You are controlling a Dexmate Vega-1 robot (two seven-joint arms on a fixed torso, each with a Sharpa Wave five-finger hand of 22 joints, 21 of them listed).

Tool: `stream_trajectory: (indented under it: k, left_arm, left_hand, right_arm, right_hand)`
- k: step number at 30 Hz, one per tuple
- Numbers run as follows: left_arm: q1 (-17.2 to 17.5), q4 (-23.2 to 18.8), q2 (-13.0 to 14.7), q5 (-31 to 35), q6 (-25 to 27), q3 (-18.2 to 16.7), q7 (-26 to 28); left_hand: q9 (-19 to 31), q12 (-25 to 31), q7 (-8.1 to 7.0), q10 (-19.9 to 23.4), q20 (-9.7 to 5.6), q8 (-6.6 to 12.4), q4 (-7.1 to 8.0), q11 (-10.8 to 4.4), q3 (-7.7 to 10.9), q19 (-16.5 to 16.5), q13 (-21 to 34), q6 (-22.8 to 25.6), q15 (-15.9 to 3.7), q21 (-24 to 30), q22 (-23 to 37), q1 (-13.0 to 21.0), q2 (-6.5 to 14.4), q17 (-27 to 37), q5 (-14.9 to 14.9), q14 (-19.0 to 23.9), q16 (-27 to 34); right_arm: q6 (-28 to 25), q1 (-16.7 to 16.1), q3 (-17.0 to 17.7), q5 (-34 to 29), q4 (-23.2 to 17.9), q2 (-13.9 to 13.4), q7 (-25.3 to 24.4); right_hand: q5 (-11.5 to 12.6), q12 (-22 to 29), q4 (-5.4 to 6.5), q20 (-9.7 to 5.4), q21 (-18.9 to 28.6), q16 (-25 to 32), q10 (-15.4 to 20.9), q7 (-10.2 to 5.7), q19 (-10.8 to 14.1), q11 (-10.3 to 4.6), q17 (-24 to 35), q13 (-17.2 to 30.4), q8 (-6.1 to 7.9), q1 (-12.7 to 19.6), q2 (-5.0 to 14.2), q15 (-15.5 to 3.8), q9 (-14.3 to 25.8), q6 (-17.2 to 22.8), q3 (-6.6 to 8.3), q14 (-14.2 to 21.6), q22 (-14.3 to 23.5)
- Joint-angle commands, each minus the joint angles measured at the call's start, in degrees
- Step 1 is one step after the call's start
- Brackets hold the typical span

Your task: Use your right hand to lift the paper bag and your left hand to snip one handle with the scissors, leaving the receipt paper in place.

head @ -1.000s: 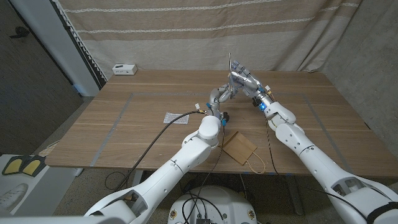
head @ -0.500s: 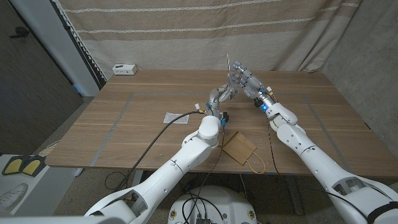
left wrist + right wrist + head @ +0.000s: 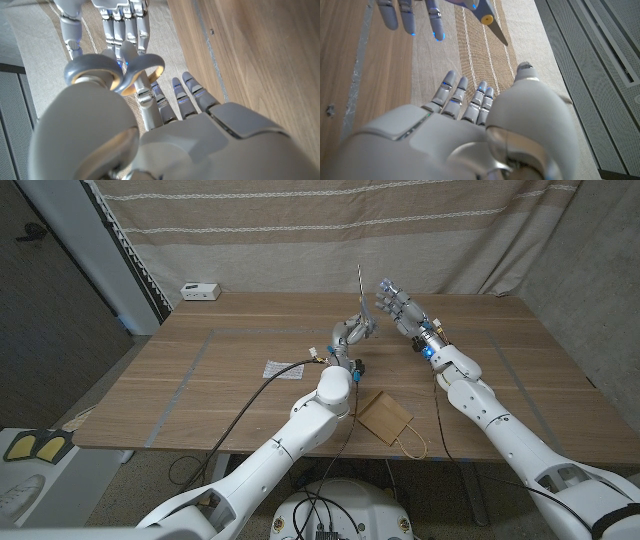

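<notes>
My left hand [image 3: 352, 332] is raised above the middle of the table and holds the scissors [image 3: 361, 288], blades pointing up. Their grey, yellow-lined finger loops [image 3: 118, 74] sit at my left hand [image 3: 200, 140] in the left wrist view. My right hand [image 3: 399, 306] hovers just to the right of the scissors, open with fingers spread, not touching them. In the right wrist view the blade with its yellow pivot [image 3: 487, 19] hangs beyond my right hand [image 3: 455, 130]. The brown paper bag [image 3: 384, 416] lies flat at the table's front edge, one handle [image 3: 412, 444] over the edge. The receipt paper [image 3: 278, 368] lies left of centre.
A small white box [image 3: 200, 291] sits at the table's back left corner. A black cable [image 3: 262, 383] runs along my left arm over the table. A beige curtain [image 3: 300, 230] hangs behind the table. Bare wood [image 3: 520, 360] stretches to the right.
The hands were together at the scissors; now my right hand has let go and drawn back to the right, while my left hand has shifted slightly left with the scissors.
</notes>
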Motion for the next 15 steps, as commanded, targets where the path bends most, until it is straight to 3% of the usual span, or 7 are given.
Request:
stream_trajectory:
  k: [1,5,7,15]
  left_arm:
    - [1.3,-2.3,0.4,0.3,0.3,-1.4,2.3]
    - [1.8,-3.5,0.8,0.1,0.6,-1.9,2.7]
    - [2.1,-3.6,0.9,0.4,0.1,-2.1,3.3]
    - [2.7,-3.3,1.2,3.3,-2.5,-2.2,5.4]
  left_hand:
    - [-2.2,0.3,-0.28,1.0,-9.2,0.23,-0.17,-0.05,0.94,-0.7,0.1,1.1,-10.37,0.4,0.5,0.8,0.7,0.1,-0.2,0.3,0.1]
    - [-3.6,0.9,-0.53,2.4,-9.18,0.31,-0.28,-0.11,1.64,-0.8,0.4,1.8,-10.34,0.6,0.5,1.0,0.5,0.1,-0.2,0.9,0.2]
    - [-5.5,2.6,-0.71,6.1,-8.97,0.43,-0.09,-0.26,3.03,-0.4,1.5,2.1,-10.4,1.0,0.5,0.9,0.9,0.6,-0.3,4.9,1.5]
    - [-6.9,3.6,-1.13,6.5,-8.9,0.78,0.06,-0.33,4.67,-0.1,2.8,2.1,-10.43,1.2,0.5,0.6,1.0,1.7,-0.3,8.3,2.1]
  right_arm:
    - [0.6,0.2,0.2,-0.9,0.4,-0.3,-1.3]
    - [0.5,0.1,0.4,-0.6,0.3,-0.3,-1.5]
    - [0.5,0.1,0.4,-0.7,0.3,-0.2,-1.8]
    - [0.2,0.3,0.3,-0.7,0.6,-0.5,-1.2]
  right_hand:
    - [0.8,-0.3,-0.14,0.93,-0.7,0.0,-0.9,-0.17,-1.1,0.16,-0.4,0.1,0.13,-0.5,0.1,-7.38,-0.1,0.2,-0.45,-0.5,0.3]
    - [1.1,-0.5,-0.24,1.01,-0.9,0.0,-1.8,-0.34,-1.1,0.23,-0.7,0.0,0.14,-0.6,0.24,-7.48,-0.1,0.2,-0.54,-0.9,0.3]
    - [1.3,-0.9,-0.33,1.06,-1.1,0.0,-3.2,-0.37,-1.1,0.2,-0.9,0.0,0.14,-0.7,0.46,-7.46,-0.2,0.2,-0.56,-1.1,0.3]
    - [1.7,-1.1,-0.63,1.15,-1.4,0.0,-4.6,-0.41,-0.9,0.78,-1.4,-0.1,0.17,-0.6,0.75,-7.25,-0.2,0.3,-0.59,-1.5,0.3]
